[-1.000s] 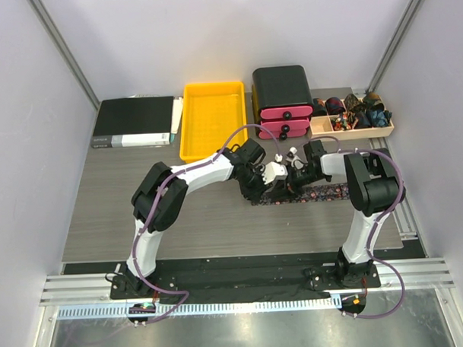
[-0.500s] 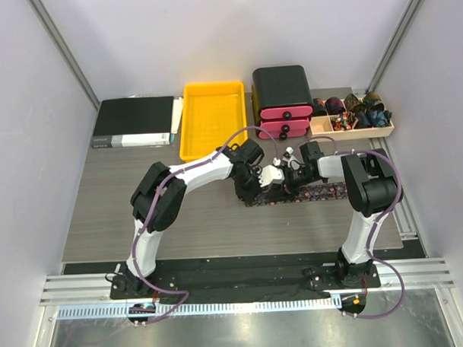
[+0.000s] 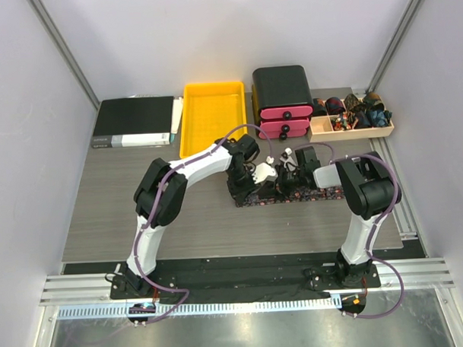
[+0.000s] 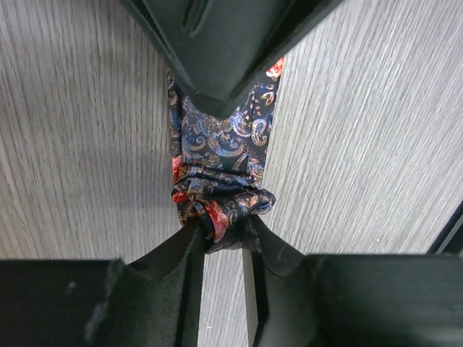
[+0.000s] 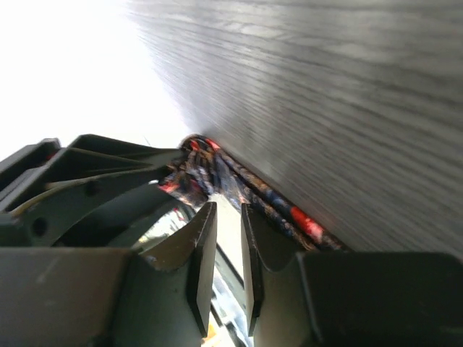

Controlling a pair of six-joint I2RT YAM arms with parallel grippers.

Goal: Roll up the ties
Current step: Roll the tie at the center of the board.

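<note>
Your left gripper (image 4: 221, 233) is pinched narrow on the bunched, partly rolled end of the tie (image 4: 219, 148), right at its fingertips, probably so the roll cannot spring loose. The rest of the tie runs straight ahead along the table (image 4: 87, 108) and under the right gripper (image 5: 224, 213) (jaws narrow; I cannot tell whether they nip cloth), which likely keeps it flat for rolling.

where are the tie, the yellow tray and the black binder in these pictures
tie (image 4: 221, 148): left wrist view, on the flat patterned stretch above its bunched end
yellow tray (image 3: 212, 117): top external view, on its bare floor
black binder (image 3: 134, 120): top external view, on the middle of its cover
</note>
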